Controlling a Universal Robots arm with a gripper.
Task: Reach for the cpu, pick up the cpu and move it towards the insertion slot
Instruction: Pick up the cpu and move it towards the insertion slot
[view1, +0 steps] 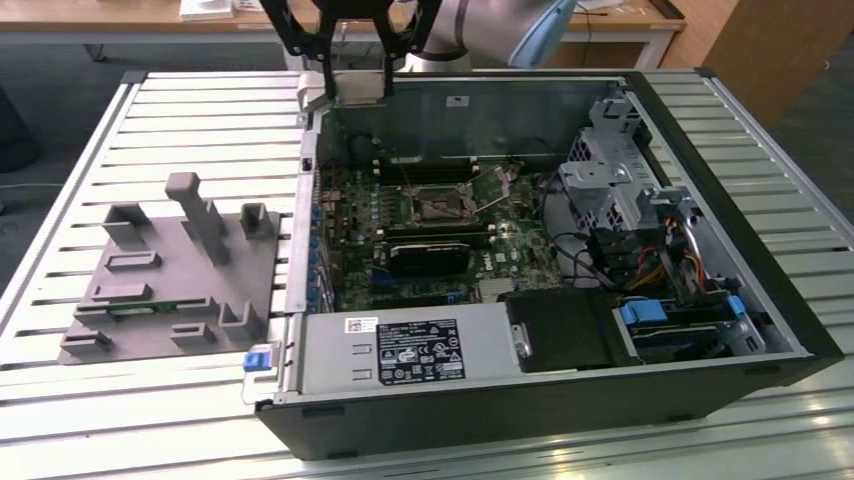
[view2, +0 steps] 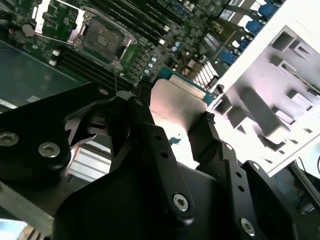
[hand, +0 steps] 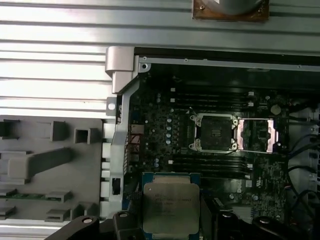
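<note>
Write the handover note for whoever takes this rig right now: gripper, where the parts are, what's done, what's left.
Gripper: shut on the cpu, held between its fingers in both wrist views, above the open computer case.
Insertion slot: on the green board inside the case, empty, its metal frame flipped open beside it.
Grey fixture block: on the table outside the case, at the exterior view's left.
Done: reach and pickup.
Left: the cpu is not over the slot yet; finish carrying it there.

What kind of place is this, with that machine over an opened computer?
Probably a lab or workshop test bench: an open computer case lies on a slatted metal table, and a gripper holds a cpu above it.
</note>
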